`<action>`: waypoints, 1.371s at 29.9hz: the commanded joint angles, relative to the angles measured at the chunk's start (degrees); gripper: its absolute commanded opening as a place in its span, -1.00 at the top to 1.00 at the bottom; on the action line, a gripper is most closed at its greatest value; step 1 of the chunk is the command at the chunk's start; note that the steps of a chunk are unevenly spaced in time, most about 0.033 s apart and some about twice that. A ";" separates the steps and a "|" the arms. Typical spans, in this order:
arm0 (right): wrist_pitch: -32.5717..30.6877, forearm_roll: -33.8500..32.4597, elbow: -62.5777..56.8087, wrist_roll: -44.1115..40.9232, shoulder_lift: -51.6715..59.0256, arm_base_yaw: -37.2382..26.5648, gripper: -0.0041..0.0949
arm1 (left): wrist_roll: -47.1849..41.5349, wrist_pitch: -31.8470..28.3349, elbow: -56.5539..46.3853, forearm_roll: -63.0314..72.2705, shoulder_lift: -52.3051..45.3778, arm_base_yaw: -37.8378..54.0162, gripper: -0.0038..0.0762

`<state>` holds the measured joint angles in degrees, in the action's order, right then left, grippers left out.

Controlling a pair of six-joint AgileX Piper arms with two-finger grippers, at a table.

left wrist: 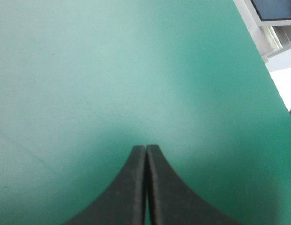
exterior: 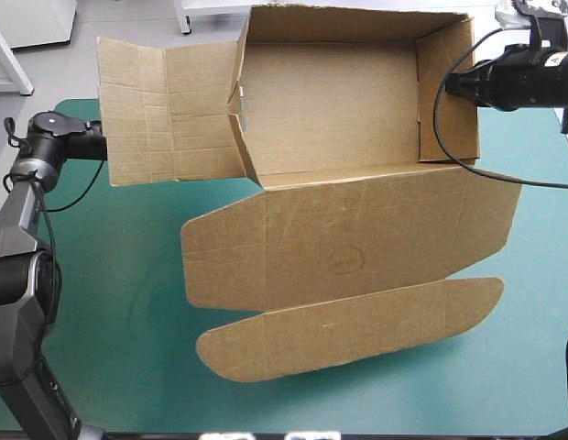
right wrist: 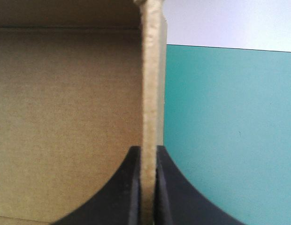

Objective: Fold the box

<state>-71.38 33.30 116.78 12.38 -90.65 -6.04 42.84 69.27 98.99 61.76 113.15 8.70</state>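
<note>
The right gripper (right wrist: 148, 151) has its black fingers (right wrist: 129, 187) all but closed, pinching the top edge of the right wall (right wrist: 152, 70) of the brown box (exterior: 339, 101), with one finger inside the tray and one outside. The left gripper (left wrist: 146, 148) has its fingers pressed together into a point with nothing between them, and only the teal-green surface (left wrist: 112, 70) lies ahead of it. As I judge it, the risk lies in that thin pinch on a single edge. If the right arm pulls or twists before the wall is tucked, the board could slip from the fingers or crease off its score line. The light box could also skid, since nothing pins it down. The box's left panel (exterior: 165, 115) adds to the risk: it is spread outward rather than raised, so that side gives no bracing. The empty left gripper would have to open before it could take the panel. The box spans the gap between the two grippers. Its right wall is in the right one's grasp, and its left panel is over the fingers of the left one, though I cannot tell whether they touch. The box's far wall stands up, the lid (exterior: 357, 243) lies flat on its near side, and the tuck flap (exterior: 348, 325) lies beyond the lid.
</note>
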 commanded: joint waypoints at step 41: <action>0.80 3.22 1.66 0.94 -8.33 0.43 0.93 | -8.02 4.84 1.41 15.31 -18.36 -11.78 0.92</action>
<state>-71.37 32.91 116.83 13.65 -101.79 -5.67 35.18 70.36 98.99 71.96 97.76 -2.57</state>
